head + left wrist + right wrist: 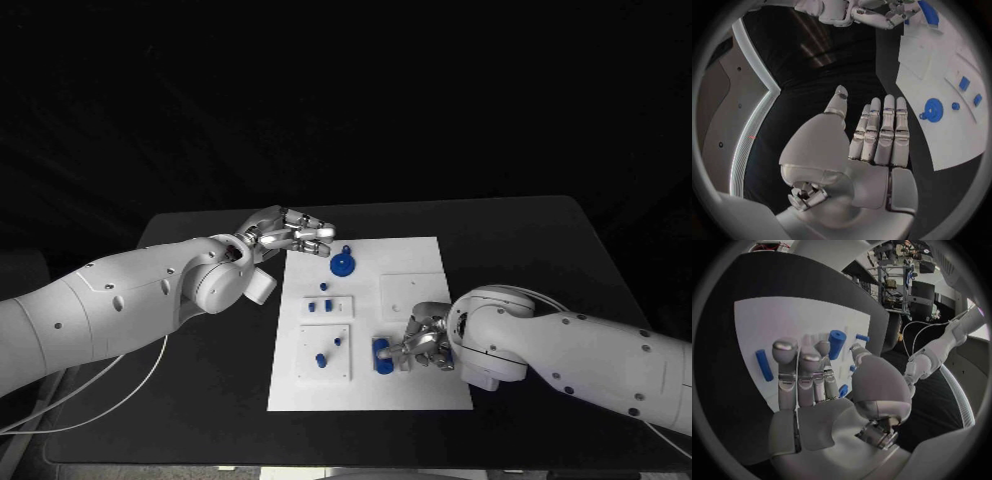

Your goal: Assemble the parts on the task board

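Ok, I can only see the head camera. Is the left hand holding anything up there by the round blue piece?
Observer: No. The left wrist view shows the left hand holding nothing, with its fingers straight and side by side, next to the edge of the task board.
Operator: Is it touching the round piece?
Observer: No. The round blue part lies on the board, apart from the fingertips.
Operator: What's in front of the right hand?
Observer: The right wrist view shows the right hand reaching over the board. A blue cylinder sits between its fingertips and a long blue bar lies beside them. I cannot tell whether the hand pinches anything.
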### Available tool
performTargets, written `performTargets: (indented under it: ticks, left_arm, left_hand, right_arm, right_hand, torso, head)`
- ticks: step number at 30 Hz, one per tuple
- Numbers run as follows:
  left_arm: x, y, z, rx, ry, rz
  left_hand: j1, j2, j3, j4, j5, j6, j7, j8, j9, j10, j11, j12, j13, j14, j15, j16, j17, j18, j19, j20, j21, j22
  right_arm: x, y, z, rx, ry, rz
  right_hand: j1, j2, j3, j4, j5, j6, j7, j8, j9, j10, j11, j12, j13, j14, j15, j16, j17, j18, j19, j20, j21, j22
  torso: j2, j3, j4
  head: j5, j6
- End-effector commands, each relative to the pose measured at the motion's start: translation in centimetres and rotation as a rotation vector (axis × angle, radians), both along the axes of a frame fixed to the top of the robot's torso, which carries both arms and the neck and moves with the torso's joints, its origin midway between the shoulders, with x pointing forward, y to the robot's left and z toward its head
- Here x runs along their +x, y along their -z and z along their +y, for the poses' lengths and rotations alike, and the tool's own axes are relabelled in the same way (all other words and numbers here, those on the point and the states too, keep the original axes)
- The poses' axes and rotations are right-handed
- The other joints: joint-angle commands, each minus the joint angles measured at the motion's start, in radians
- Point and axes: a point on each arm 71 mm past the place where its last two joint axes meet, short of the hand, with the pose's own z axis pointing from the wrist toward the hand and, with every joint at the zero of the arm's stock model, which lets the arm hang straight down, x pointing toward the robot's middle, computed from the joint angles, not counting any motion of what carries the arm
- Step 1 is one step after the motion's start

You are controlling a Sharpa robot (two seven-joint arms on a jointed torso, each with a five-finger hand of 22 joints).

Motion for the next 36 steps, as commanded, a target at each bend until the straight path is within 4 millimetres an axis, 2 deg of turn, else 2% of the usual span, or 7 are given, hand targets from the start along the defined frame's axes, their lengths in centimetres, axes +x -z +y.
performTargets:
  ticks: [1, 7, 13, 17, 18, 30, 36]
  left_arm:
    - [0.0, -0.1, -0.2, -0.006, 0.011, -0.005]
    - [0.0, -0.1, -0.1, -0.004, 0.007, -0.004]
    - [0.0, -0.1, -0.1, -0.004, 0.008, -0.003]
    - [0.0, -0.1, -0.1, -0.004, 0.009, -0.003]
    - [0.0, -0.1, -0.1, -0.004, 0.009, -0.003]
    - [0.0, -0.1, -0.2, -0.005, 0.012, -0.002]
    - [0.0, 0.0, -0.2, -0.004, 0.013, 0.000]
  left_hand:
    - [0.006, 0.007, -0.001, 0.006, 0.004, -0.004, 0.001, 0.003, 0.001, -0.009, -0.001, -0.002, 0.001, -0.004, 0.002, -0.003, 0.001, 0.002, -0.004, 0.003, -0.002, -0.001]
    - [0.008, 0.009, 0.001, 0.006, 0.004, -0.004, 0.001, 0.004, 0.001, -0.009, -0.002, -0.002, 0.001, -0.004, 0.002, -0.003, 0.002, 0.002, -0.004, 0.003, -0.002, -0.001]
    - [0.008, 0.009, 0.001, 0.006, 0.004, -0.004, 0.001, 0.004, 0.001, -0.009, -0.002, -0.002, 0.001, -0.004, 0.002, -0.003, 0.002, 0.002, -0.004, 0.003, -0.002, -0.001]
    - [0.008, 0.009, 0.001, 0.006, 0.004, -0.004, 0.001, 0.004, 0.001, -0.009, -0.002, -0.002, 0.001, -0.004, 0.002, -0.003, 0.002, 0.002, -0.004, 0.003, -0.002, -0.001]
    - [0.008, 0.009, 0.001, 0.006, 0.004, -0.004, 0.001, 0.004, 0.001, -0.009, -0.002, -0.002, 0.001, -0.004, 0.002, -0.003, 0.002, 0.002, -0.004, 0.003, -0.002, -0.001]
    - [0.008, 0.012, -0.001, 0.006, 0.005, -0.003, 0.001, 0.003, 0.001, -0.009, -0.001, -0.002, 0.001, -0.004, 0.002, -0.003, 0.002, 0.002, -0.004, 0.003, -0.002, -0.001]
    - [0.007, 0.016, 0.000, 0.008, 0.005, -0.002, 0.001, 0.004, 0.001, -0.009, -0.002, -0.002, 0.001, -0.004, 0.002, -0.004, 0.002, 0.002, -0.004, 0.003, -0.002, -0.001]
  right_arm:
    - [-0.1, -0.1, 0.0, -0.018, -0.042, -0.003]
    - [-0.4, -0.2, 0.0, -0.016, -0.088, 0.014]
    - [-0.7, -0.2, 0.2, -0.017, -0.118, 0.028]
    - [-0.6, -0.1, 0.5, -0.019, -0.128, 0.031]
    - [-0.5, -0.1, 0.6, -0.019, -0.127, 0.029]
    - [0.1, 0.8, 1.3, -0.039, -0.089, -0.021]
    - [0.5, 1.5, 1.4, -0.056, -0.068, -0.049]
  right_hand:
    - [0.012, 0.011, 0.005, -0.016, -0.005, 0.002, 0.000, 0.001, 0.000, 0.003, 0.000, -0.003, 0.001, 0.004, 0.000, -0.004, 0.002, -0.012, 0.015, -0.006, 0.002, 0.090]
    - [0.103, 0.035, 0.041, -0.154, -0.003, 0.051, -0.007, -0.005, 0.016, 0.005, -0.006, 0.006, 0.005, 0.005, -0.002, 0.000, 0.004, -0.014, 0.015, -0.006, 0.011, 0.092]
    - [0.106, 0.045, 0.056, -0.214, -0.003, 0.092, -0.024, 0.004, 0.038, 0.007, -0.014, 0.007, 0.005, 0.006, -0.004, 0.004, 0.007, -0.018, 0.014, -0.008, 0.017, 0.093]
    - [0.112, 0.056, 0.045, -0.248, -0.003, 0.132, -0.041, 0.003, 0.088, 0.010, -0.022, 0.006, 0.004, 0.006, -0.009, 0.005, 0.009, -0.024, 0.013, -0.013, 0.021, 0.093]
    - [0.106, 0.061, 0.036, -0.260, -0.005, 0.134, -0.045, -0.003, 0.136, 0.014, -0.028, 0.005, 0.004, 0.007, -0.014, 0.005, 0.010, -0.027, 0.013, -0.017, 0.022, 0.093]
    - [0.089, 0.096, 0.047, -0.266, 0.000, 0.130, -0.058, 0.001, 0.300, 0.020, -0.032, 0.014, 0.010, 0.008, -0.015, 0.011, 0.011, -0.029, 0.016, -0.019, 0.032, 0.095]
    - [0.076, 0.124, 0.086, -0.275, -0.003, 0.127, -0.063, 0.001, 0.343, 0.024, -0.036, 0.015, 0.012, 0.007, -0.018, 0.013, 0.012, -0.031, 0.017, -0.023, 0.037, 0.095]
  torso:
    - [0.001, 0.0003, 0.0014]
    - [0.001, 0.0004, 0.0012]
    - [0.001, 0.0007, 0.0007]
    - [0.001, -0.0004, 0.0009]
    - [0.001, -0.0004, 0.0009]
    - [0.001, -0.0013, 0.0017]
    - [0.001, -0.0011, 0.0022]
  head:
    - [-0.001, 0.000]
    - [0.001, -0.001]
    - [0.001, -0.001]
    - [0.001, -0.002]
    - [0.001, -0.002]
    - [0.001, -0.007]
    - [0.004, -0.009]
